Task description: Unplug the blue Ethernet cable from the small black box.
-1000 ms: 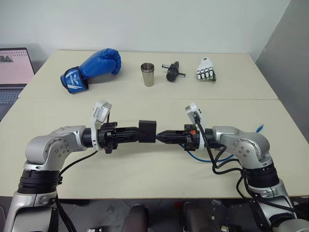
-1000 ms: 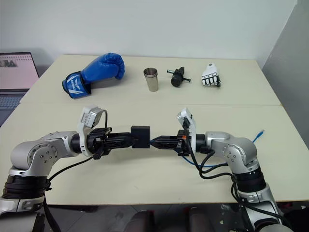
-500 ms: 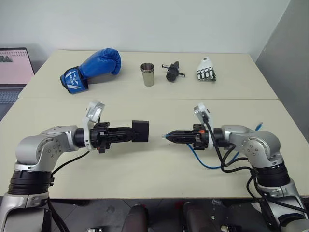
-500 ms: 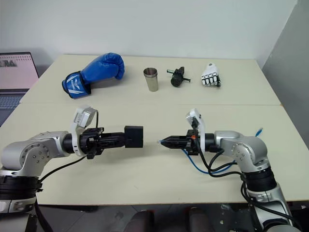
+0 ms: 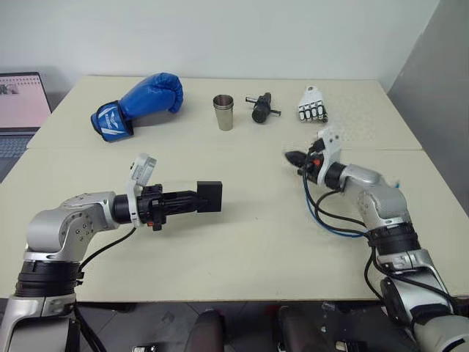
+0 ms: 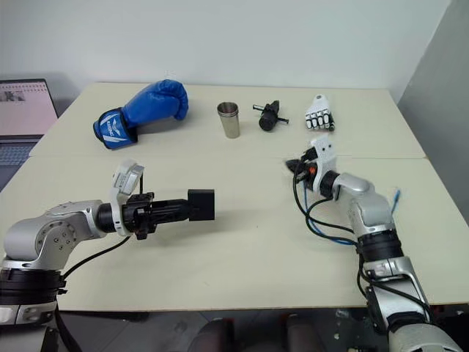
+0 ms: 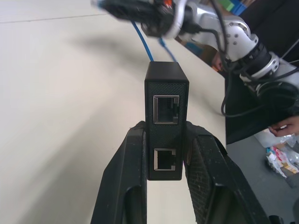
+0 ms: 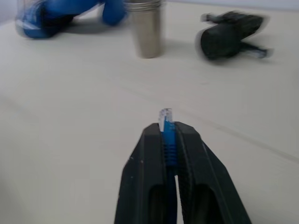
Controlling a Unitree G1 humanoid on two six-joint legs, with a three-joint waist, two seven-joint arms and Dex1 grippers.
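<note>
My left gripper [image 5: 199, 198] is shut on the small black box [image 5: 210, 196] and holds it level above the table, left of centre. In the left wrist view the box [image 7: 167, 100] sits between both fingers [image 7: 125, 177], and its two ports face the camera with nothing in them. My right gripper [image 5: 292, 157] is shut on the clear plug of the blue Ethernet cable [image 8: 165, 115], well away from the box at the right. The rest of the blue cable [image 6: 320, 226] loops on the table under the right arm. Its other end [image 6: 396, 196] lies by the right edge.
Along the far side of the table stand a blue boxing glove [image 5: 139, 103], a metal cup [image 5: 224, 112], a black cylinder with a rod [image 5: 261, 108] and a white robotic hand [image 5: 313, 105]. A laptop [image 5: 18, 103] sits at the far left. Black arm cables [image 5: 333, 216] hang by the right forearm.
The plug has come out of the box. My right gripper has swung away with it, farther up the table and to the right. The left gripper and box have shifted slightly left.
</note>
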